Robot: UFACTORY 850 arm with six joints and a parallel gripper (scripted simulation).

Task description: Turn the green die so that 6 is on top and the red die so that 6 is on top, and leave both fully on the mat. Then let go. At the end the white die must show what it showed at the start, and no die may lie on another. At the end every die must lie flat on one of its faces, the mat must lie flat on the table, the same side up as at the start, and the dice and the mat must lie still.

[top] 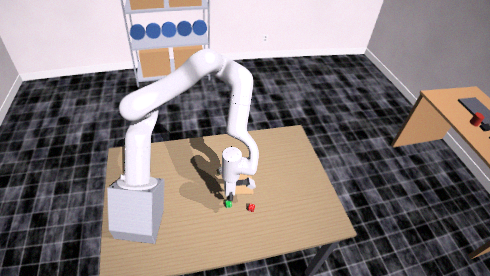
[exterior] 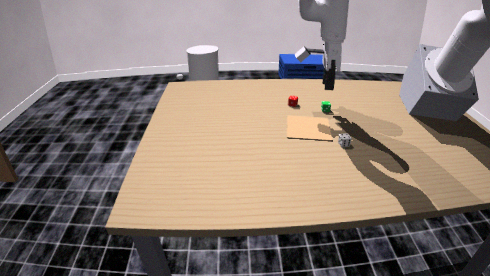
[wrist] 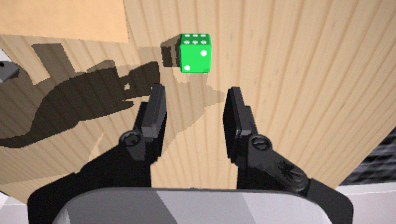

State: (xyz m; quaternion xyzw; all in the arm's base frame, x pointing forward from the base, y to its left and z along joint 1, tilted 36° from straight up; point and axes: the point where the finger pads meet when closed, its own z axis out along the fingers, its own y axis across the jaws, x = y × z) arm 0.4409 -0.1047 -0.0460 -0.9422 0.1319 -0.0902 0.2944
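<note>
The green die [top: 228, 204] [exterior: 326, 106] [wrist: 195, 53] lies on the bare table off the mat; the wrist view shows its two-pip and six-pip faces, but I cannot tell surely which is on top. My gripper [top: 230, 197] [exterior: 328, 88] [wrist: 195, 101] is partly open and empty, above the table close to the green die, which shows beyond the fingertips in the wrist view. The red die [top: 251, 207] [exterior: 293, 101] lies on the table off the mat, its top number too small to read. The tan mat [top: 245, 191] [exterior: 300, 127] [wrist: 60, 20] lies flat. The white die [exterior: 345, 140] [wrist: 10, 72] lies beside a mat corner.
The arm's base block [top: 135, 212] [exterior: 435, 85] stands at one end of the wooden table [top: 290, 220] [exterior: 200, 175]. The arm's shadow crosses the table near the white die and part of the mat. A second desk [top: 440, 107] stands apart from the table.
</note>
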